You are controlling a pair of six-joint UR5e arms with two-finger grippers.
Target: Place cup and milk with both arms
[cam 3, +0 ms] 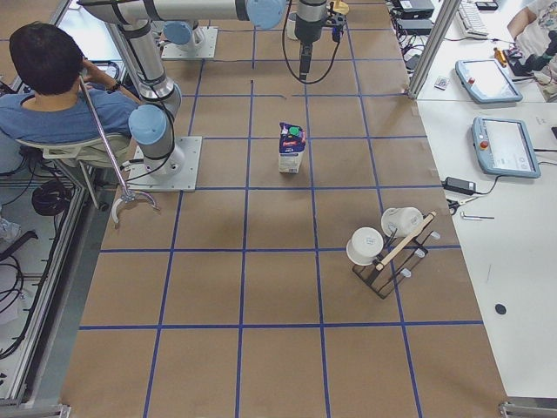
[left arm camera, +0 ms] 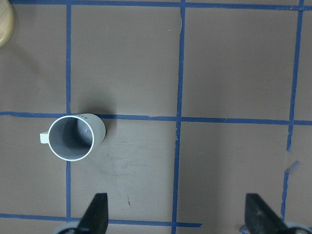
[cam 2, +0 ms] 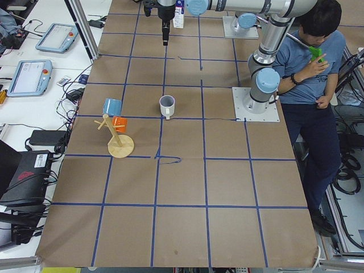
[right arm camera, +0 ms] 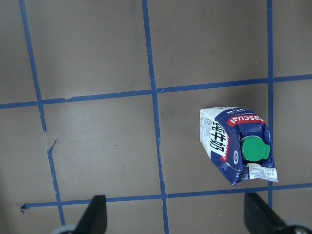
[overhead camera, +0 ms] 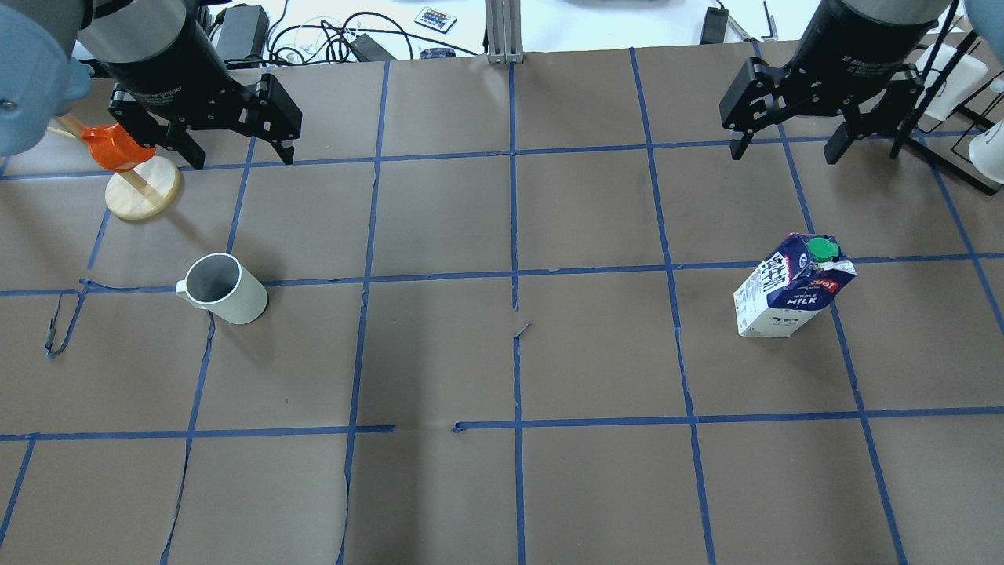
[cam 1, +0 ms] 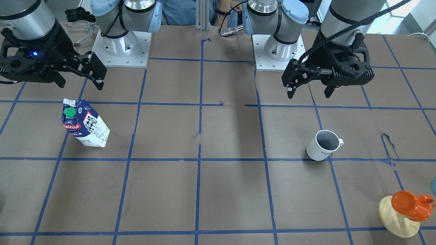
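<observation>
Overhead exterior is showing the desk, with the left tool and right tool hanging above it, both released and holding nothing. The milk is standing upright on the desk's right half. The cup is sitting upright on its left half, well apart.

A robotics lab: table gridded with blue tape, teach pendants and cables alongside.

cup: stands on the table, robot's left half, near the wooden stand.
milk: upright on the right half, well apart from the cup.
</observation>
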